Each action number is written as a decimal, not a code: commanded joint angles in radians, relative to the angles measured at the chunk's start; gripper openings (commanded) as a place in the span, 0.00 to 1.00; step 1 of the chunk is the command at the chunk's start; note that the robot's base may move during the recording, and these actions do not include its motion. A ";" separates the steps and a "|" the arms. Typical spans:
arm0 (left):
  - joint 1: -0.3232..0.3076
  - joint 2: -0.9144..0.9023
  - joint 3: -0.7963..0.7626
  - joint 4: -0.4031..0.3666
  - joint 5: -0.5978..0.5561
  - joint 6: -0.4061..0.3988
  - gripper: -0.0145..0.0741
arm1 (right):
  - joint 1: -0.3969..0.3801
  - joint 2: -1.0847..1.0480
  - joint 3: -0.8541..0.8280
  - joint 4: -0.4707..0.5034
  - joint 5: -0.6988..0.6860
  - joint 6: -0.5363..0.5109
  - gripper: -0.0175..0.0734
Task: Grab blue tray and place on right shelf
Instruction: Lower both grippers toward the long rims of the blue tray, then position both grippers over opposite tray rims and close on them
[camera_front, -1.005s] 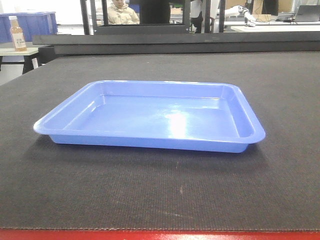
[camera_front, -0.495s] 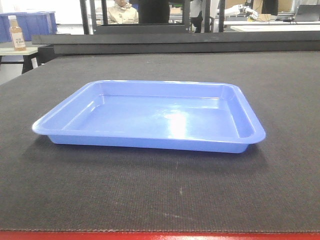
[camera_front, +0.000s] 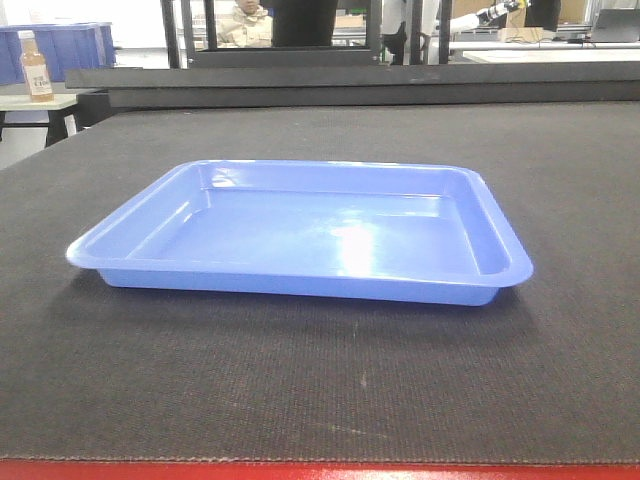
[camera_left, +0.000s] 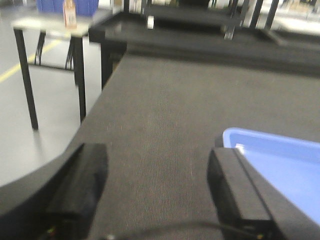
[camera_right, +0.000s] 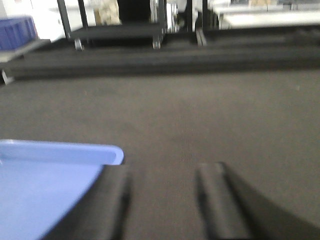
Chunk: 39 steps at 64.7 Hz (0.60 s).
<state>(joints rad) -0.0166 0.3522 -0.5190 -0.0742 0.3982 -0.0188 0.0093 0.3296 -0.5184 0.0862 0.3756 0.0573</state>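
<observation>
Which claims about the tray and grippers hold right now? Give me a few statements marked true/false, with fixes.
1. The blue tray lies flat on the dark mat. True.
2. A bottle stands in the tray. False: the tray is empty; the bottle stands on a side table far behind.
3. The left gripper is shut on the tray rim. False: its jaws stand wide apart with only mat between them, and the tray lies beside one finger.
4. The right gripper is open and holds nothing. True.
</observation>
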 joint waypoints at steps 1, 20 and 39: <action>-0.032 0.062 -0.058 -0.014 -0.065 0.026 0.62 | 0.018 0.079 -0.039 0.003 -0.092 -0.007 0.91; -0.271 0.414 -0.361 -0.014 0.213 0.119 0.62 | 0.260 0.398 -0.287 0.011 -0.014 -0.007 0.86; -0.322 0.862 -0.714 0.029 0.457 0.027 0.62 | 0.336 0.894 -0.698 0.014 0.380 0.071 0.86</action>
<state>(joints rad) -0.3438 1.1413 -1.1315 -0.0675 0.8521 0.0640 0.3480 1.1447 -1.1028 0.1028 0.7241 0.0842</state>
